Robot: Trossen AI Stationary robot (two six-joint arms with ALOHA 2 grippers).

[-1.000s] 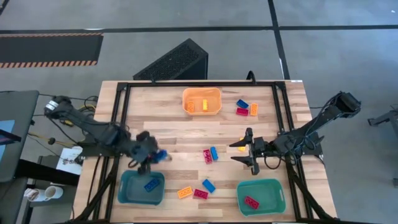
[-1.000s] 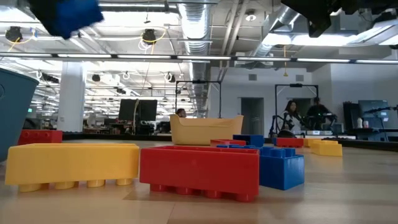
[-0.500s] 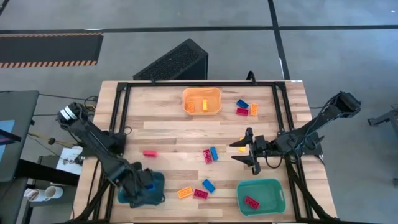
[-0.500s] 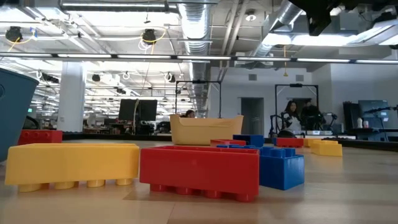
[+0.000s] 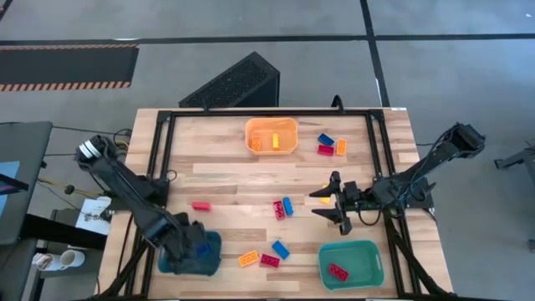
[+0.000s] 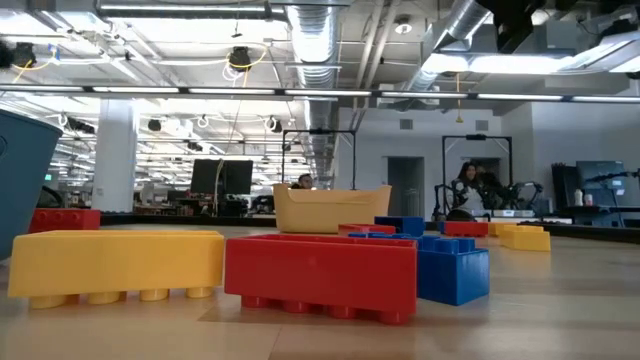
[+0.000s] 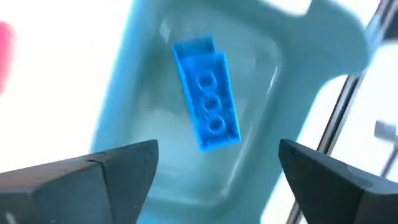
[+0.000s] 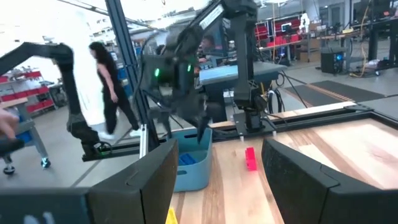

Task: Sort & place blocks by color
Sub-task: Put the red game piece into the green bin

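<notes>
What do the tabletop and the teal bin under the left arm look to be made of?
Tabletop: apparently wood, butcher-block style, showing pale glued strips and grain with a low sheen. Teal bin: likely moulded plastic, smooth and slightly glossy, with rounded corners and soft highlights on its floor.

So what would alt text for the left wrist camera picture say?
Two blue blocks lie inside a teal bin, seen from directly above. The left gripper hangs over it, fingers open and empty.
</notes>
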